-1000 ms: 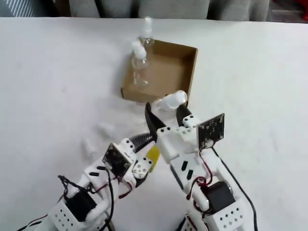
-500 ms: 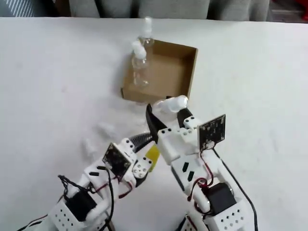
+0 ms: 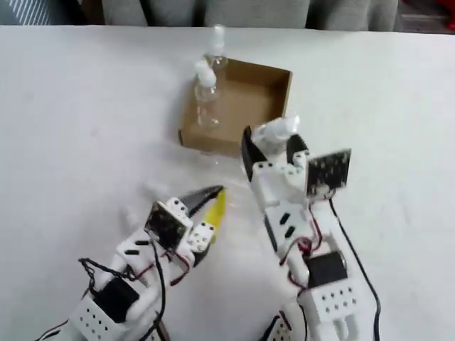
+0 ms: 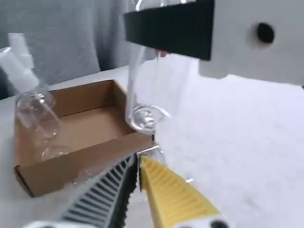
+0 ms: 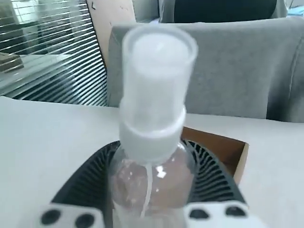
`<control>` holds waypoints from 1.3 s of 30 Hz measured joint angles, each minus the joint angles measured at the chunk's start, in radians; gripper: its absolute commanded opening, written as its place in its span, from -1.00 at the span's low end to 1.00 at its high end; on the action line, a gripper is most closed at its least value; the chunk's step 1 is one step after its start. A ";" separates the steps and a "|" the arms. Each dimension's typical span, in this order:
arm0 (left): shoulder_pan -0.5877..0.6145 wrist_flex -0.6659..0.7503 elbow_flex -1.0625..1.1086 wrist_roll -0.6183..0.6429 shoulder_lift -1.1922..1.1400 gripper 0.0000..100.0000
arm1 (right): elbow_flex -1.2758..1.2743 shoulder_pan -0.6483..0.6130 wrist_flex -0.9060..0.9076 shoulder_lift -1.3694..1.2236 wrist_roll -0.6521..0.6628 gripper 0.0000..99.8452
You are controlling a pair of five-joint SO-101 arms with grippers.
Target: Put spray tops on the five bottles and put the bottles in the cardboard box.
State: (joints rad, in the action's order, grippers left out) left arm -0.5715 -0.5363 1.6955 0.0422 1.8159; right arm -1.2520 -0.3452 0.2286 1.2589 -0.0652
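Your right gripper [image 3: 272,142], clamped on a capped spray bottle [image 3: 279,129], now sits closer to the cardboard box [image 3: 283,92] | left gripper [image 3: 210,199] is pulled back, closed on nothing | boxed bottles [image 3: 207,99]: two clearly in; you likely have this one and others left.

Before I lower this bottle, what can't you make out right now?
- High view: faint clear shapes beside the left gripper; too pale to identify.
- Right wrist view: the held bottle's base, hidden between the right gripper's fingers.
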 measured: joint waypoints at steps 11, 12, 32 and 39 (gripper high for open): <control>0.433 -0.107 0.000 0.000 0.000 -0.96 | 0.276 0.120 -0.222 -0.595 0.000 -0.97; 0.476 -0.130 0.000 0.000 0.000 -0.96 | 0.305 0.129 -0.230 -0.640 0.000 -0.97; 0.760 -0.193 0.000 0.000 0.000 -0.96 | 0.772 0.144 -0.448 -1.344 0.003 -0.97; 0.760 -0.193 0.000 0.000 0.000 -0.96 | 0.937 0.150 -0.451 -1.530 0.008 -0.97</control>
State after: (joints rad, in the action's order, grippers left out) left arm 0.1880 -0.7296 1.6955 0.0422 1.8159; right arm -0.3145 -0.1949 -0.2225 -0.2708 -0.0575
